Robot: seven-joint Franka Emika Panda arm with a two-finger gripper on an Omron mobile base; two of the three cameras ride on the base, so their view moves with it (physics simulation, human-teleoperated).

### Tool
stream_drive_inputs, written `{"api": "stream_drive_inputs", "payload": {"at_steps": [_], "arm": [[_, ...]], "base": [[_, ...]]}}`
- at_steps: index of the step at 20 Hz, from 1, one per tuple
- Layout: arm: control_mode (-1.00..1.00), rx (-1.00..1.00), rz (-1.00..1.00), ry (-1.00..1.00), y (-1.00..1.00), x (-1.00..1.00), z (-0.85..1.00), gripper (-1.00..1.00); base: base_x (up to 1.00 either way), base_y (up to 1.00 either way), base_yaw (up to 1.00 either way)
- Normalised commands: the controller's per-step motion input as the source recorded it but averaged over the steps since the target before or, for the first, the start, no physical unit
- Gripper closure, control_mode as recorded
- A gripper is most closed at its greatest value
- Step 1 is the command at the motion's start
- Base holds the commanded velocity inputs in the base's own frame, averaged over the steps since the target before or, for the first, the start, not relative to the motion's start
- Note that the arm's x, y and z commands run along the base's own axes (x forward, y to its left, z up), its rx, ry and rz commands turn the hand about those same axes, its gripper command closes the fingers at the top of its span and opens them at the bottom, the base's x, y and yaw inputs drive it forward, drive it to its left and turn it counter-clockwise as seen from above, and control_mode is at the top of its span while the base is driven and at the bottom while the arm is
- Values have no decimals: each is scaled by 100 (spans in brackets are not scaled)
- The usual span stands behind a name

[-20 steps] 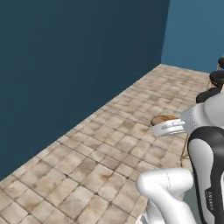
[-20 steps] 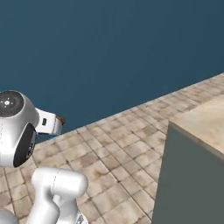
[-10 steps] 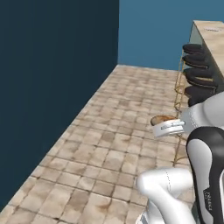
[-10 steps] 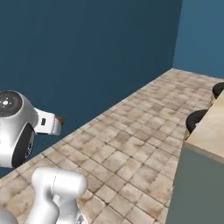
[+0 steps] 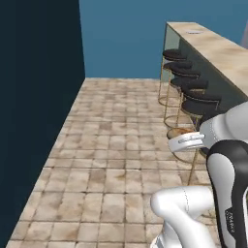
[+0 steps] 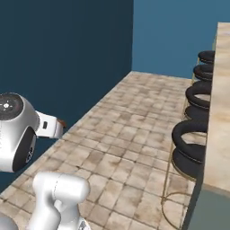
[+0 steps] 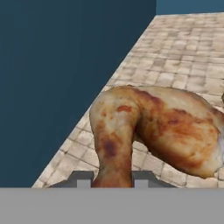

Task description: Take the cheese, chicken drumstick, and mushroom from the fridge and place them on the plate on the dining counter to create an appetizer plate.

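Tiled floor [image 5: 111, 164] lies open between the dark blue wall [image 5: 34, 97] and the dining counter [image 5: 218, 53], whose black stools [image 5: 186, 85] line its grey-green front. Chicken drumstick [image 7: 153, 131] sits in the gripper [image 7: 113, 179], narrow end between the fingertips, thick end pointing away. Jaws are clamped on that narrow end.

I saw an orange-brown drumstick [image 7: 157, 131], black gold-legged stools [image 5: 186, 82], beige tiled floor [image 5: 116, 145], blue walls [image 5: 121, 38].
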Motion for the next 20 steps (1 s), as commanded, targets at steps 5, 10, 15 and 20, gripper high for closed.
{"api": "stream_drive_inputs", "payload": {"at_steps": [5, 10, 15, 20], "arm": [[100, 0, 0, 0, 0, 0, 0, 100], [100, 0, 0, 0, 0, 0, 0, 100], [100, 0, 0, 0, 0, 0, 0, 100], [100, 0, 0, 0, 0, 0, 0, 100]], "base": [[100, 49, -38], [100, 59, -36], [100, 52, -36], [100, 47, -36]]}}
